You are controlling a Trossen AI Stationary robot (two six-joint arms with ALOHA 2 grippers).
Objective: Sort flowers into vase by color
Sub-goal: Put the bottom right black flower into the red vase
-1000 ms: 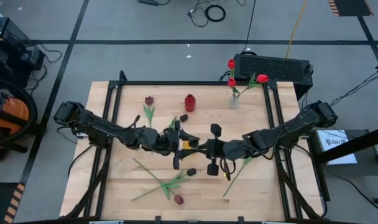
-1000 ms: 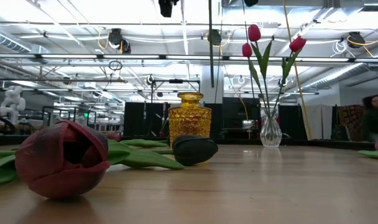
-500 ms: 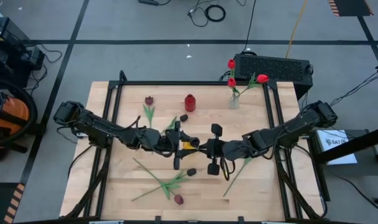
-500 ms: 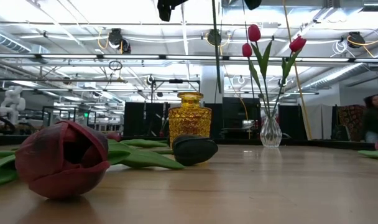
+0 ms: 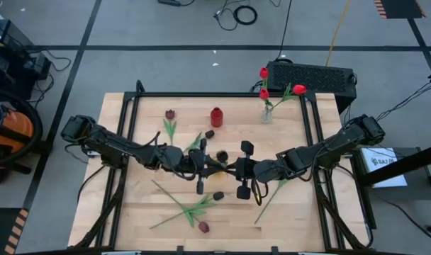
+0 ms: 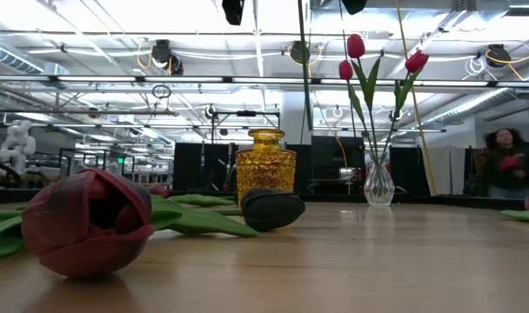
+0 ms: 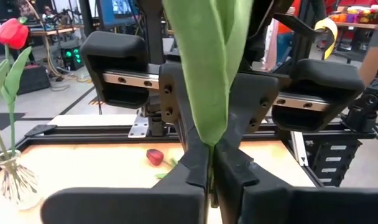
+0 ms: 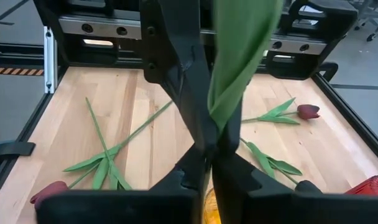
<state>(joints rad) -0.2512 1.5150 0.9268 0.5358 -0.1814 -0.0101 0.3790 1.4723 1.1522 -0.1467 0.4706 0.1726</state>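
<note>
The table [image 5: 137,212] carries the whole job; taking the yellow jar [image 5: 216,117] as landmark, both arms meet right above it, mid-table. The left gripper [image 5: 214,167] and right gripper [image 5: 238,170] sit nearly touching, w/ one flower stem [image 7: 209,74] caught between them: the left wrist view shows its own jaws clenched on the green stem, and the right wrist view shows the same leaf [image 8: 239,68] pinched between that arm's fingers too, so both look to be grasping the same flower, though the right one may be just starting to ease. This reads as a hand-over. To do it well: only one side should let go, and not until the other's grip is firm; pull apart slowly along the stem, no twist, since thin stems bend. The clear vase [image 5: 266,115], behind and to the right of the jar, already holds three red tulips [image 5: 298,90]. Loose flowers: a dark one [image 5: 170,115] left of the jar, another dark head [image 5: 203,227] well in front of it, a green stem [image 5: 272,195] front-right.
</note>
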